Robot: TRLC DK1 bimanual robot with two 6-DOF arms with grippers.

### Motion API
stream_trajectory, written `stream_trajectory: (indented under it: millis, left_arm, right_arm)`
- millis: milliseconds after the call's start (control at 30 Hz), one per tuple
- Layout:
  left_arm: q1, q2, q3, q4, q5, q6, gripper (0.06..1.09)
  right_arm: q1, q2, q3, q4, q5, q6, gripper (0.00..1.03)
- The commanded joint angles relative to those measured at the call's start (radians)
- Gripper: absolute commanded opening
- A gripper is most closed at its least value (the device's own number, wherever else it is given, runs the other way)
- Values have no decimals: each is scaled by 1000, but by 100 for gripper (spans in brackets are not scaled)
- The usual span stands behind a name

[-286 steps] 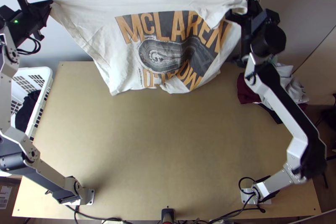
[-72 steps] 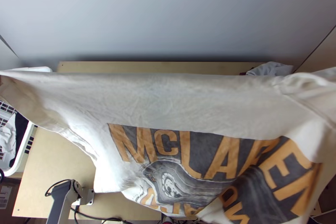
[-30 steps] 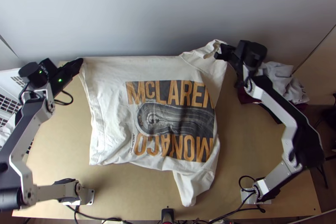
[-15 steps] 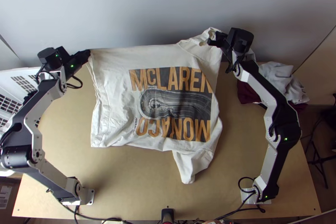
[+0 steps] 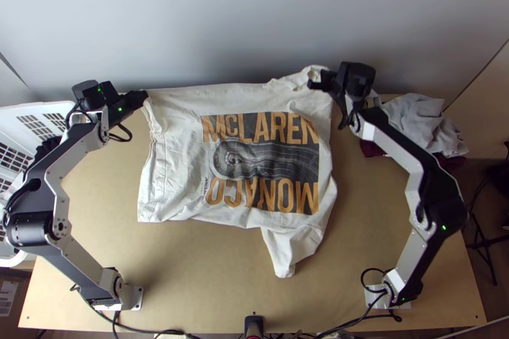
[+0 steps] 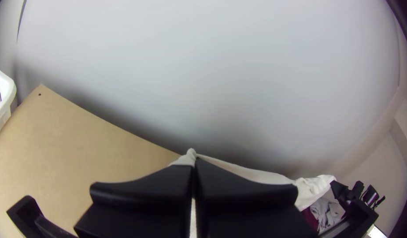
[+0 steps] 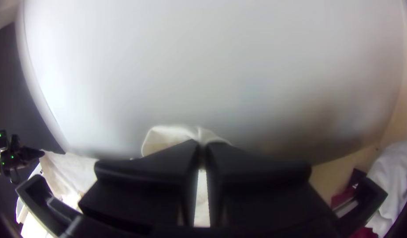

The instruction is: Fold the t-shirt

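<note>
The t-shirt (image 5: 175, 167) looks mostly spread — left pincer (image 6: 194, 162) and right pincer (image 7: 202, 146) closed on its far corners — folding still to do.

T-shirt (image 5: 175, 177): off-white to your eye, its dark grey block printed with orange lettering and a paler, line-patterned loop
Table (image 5: 191, 275): you have light tan wood
Basket (image 5: 63, 108): white, with your dark slotted pattern
Clothes pile (image 5: 423, 126): you see pale grey and maroon
Wall (image 5: 254, 21): your bluish grey
</note>
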Motion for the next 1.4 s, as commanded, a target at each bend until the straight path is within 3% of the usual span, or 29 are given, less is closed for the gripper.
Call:
stream_trajectory:
  millis: [0, 300, 533, 867, 1100, 1367]
  left_arm:
    - [11, -43, -29, -170, 57, 49, 9]
    - [43, -106, -133, -259, 103, 146, 9]
    - [60, -138, -190, -262, 112, 171, 9]
    - [65, -195, -283, -308, 172, 237, 9]
    - [51, -235, -371, -365, 184, 304, 9]
    - [82, -214, -388, -365, 157, 319, 9]
  right_arm:
    - [48, -181, -264, 5, 38, -44, 3]
    - [114, -371, -532, -4, 98, -70, 3]
    - [167, -469, -656, -43, 107, -39, 3]
    - [242, -583, -736, -212, 110, 7, 3]
    - [276, -578, -819, -215, 110, 22, 3]
    - [232, -480, -862, -189, 110, -9, 3]
